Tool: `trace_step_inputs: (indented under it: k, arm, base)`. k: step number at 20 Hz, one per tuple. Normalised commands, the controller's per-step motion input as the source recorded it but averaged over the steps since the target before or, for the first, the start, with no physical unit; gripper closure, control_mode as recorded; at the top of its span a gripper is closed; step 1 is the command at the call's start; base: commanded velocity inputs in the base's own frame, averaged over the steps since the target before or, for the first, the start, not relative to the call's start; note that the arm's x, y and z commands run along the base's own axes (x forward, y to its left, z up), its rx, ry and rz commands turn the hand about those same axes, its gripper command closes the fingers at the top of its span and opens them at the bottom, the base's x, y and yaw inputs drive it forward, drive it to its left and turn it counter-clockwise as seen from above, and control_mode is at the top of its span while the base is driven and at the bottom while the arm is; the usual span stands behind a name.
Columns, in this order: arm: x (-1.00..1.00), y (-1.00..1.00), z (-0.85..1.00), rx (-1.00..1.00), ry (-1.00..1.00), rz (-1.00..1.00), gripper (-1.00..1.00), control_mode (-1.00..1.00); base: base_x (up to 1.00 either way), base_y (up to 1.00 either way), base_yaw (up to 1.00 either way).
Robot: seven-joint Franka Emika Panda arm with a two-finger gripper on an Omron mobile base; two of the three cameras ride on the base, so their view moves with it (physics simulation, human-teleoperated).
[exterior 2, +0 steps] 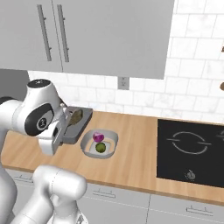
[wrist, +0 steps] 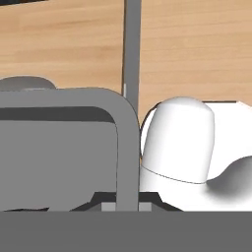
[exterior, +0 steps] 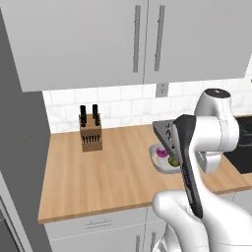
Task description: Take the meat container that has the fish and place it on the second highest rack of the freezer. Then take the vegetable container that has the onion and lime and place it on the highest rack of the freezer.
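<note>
While the arm folds back low over the wooden counter [exterior 2: 131, 153], I read the gripper [wrist: 125, 204] as clamped tight on the meat container's [exterior 2: 81, 124] rim — tray lifted, tilted, smooth mid-grey, fish [exterior 2: 77, 116] inside. Just beside it, the pale rounded vegetable container [exterior 2: 110, 136] holds the onion [exterior 2: 98, 137] and lime [exterior 2: 100, 147].
</note>
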Motion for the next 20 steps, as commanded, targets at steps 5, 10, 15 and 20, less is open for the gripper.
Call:
trace_step_inputs:
  k: [5,10,15,20]
  arm:
    - [0.0,0.0,0.0,0.0,0.0,0.0,1.0,1.0]
    - [0.0,0.0,0.0,0.0,0.0,0.0,1.0,1.0]
    - [0.0,0.0,0.0,0.0,0.0,0.0,1.0,1.0]
    - [0.0,0.0,0.0,0.0,0.0,0.0,1.0,1.0]
  base:
    - [-0.22,-0.12,0.08]
    - [-0.96,-0.38,0.57]
    - [-0.56,-0.07,0.96]
    - [-0.19,0.0,1.0]
